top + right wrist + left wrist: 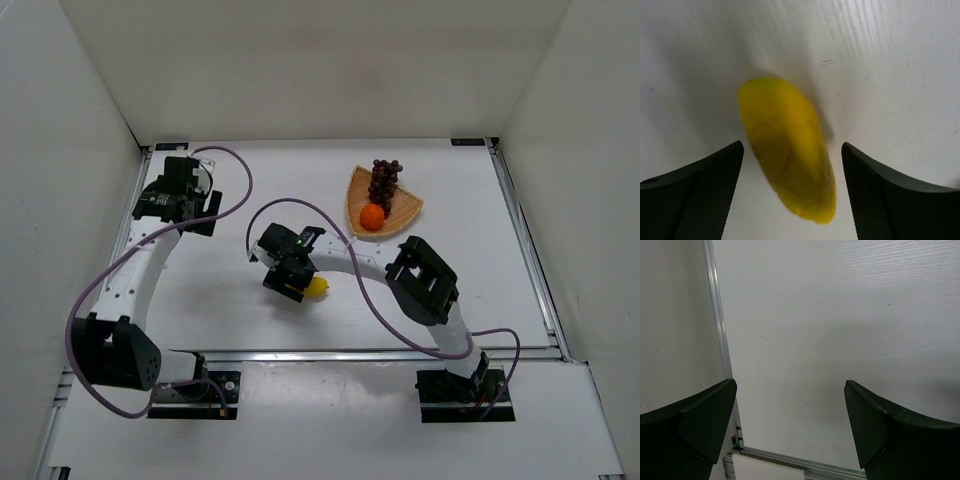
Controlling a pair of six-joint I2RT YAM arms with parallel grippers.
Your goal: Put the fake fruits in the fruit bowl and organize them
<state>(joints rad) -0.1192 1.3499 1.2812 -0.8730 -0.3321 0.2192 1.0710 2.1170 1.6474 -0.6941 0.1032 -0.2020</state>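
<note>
Right tool (791, 146) hangs spread wide, with the yellow fruit (787, 165) lying between its jaws.

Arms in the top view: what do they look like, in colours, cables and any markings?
Both the left arm and the right arm have white tubular links with boxy black joint housings and black bases. A purple cable loops loosely along each. A small green light glows on the right wrist. The fingers are black and wedge-shaped, with fine mesh-textured pads. No lettering is legible.
</note>
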